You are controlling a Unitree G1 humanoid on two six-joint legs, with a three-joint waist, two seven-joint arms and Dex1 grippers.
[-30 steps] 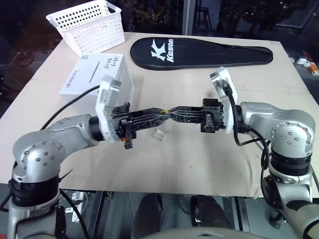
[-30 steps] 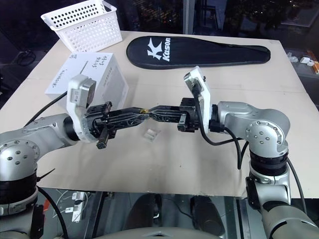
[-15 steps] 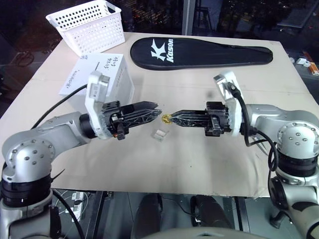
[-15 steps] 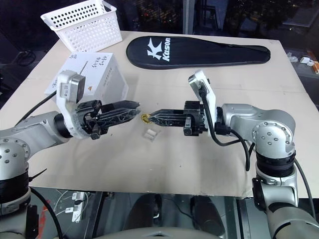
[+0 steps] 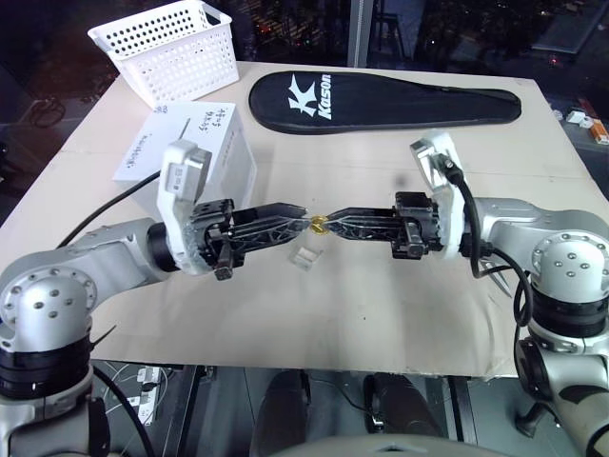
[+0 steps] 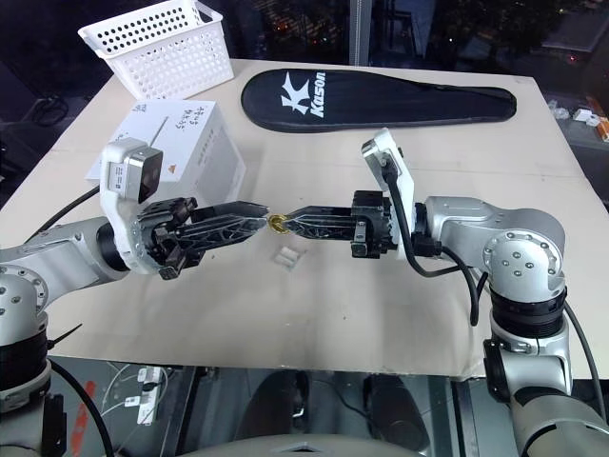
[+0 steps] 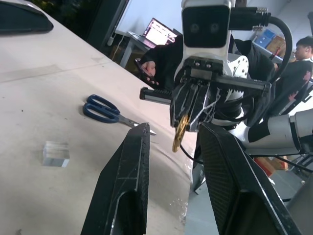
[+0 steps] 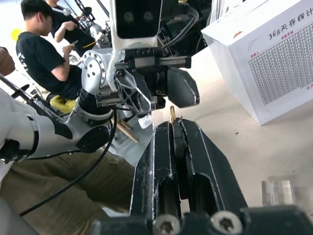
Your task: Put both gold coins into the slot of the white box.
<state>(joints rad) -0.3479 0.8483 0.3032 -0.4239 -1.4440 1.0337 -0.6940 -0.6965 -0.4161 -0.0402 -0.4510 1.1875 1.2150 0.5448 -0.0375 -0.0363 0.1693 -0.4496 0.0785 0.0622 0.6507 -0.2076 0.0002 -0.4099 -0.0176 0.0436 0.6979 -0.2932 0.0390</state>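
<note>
One gold coin [image 5: 318, 225] hangs above the table's middle, pinched edge-on at the tips of my right gripper [image 5: 329, 225], which is shut on it. My left gripper [image 5: 301, 210] points at it from the opposite side, open. In the left wrist view the coin [image 7: 179, 133] sits just past the gap between my two black fingers [image 7: 128, 176], touching neither. The white box [image 5: 205, 143] stands behind my left arm, its slot [image 5: 181, 136] a thin slit in the handwritten top face.
A small clear case [image 5: 304, 258] lies on the table below the grippers. Blue-handled scissors [image 7: 110, 111] lie further off. A white perforated basket [image 5: 176, 48] and a black racket bag [image 5: 381, 100] sit at the back. People sit beyond the table [image 8: 44, 54].
A second ago the two grippers overlapped around the coin. They drew apart with the coin staying in the right gripper, the left fingers opened, and their tips are now beside the coin again.
</note>
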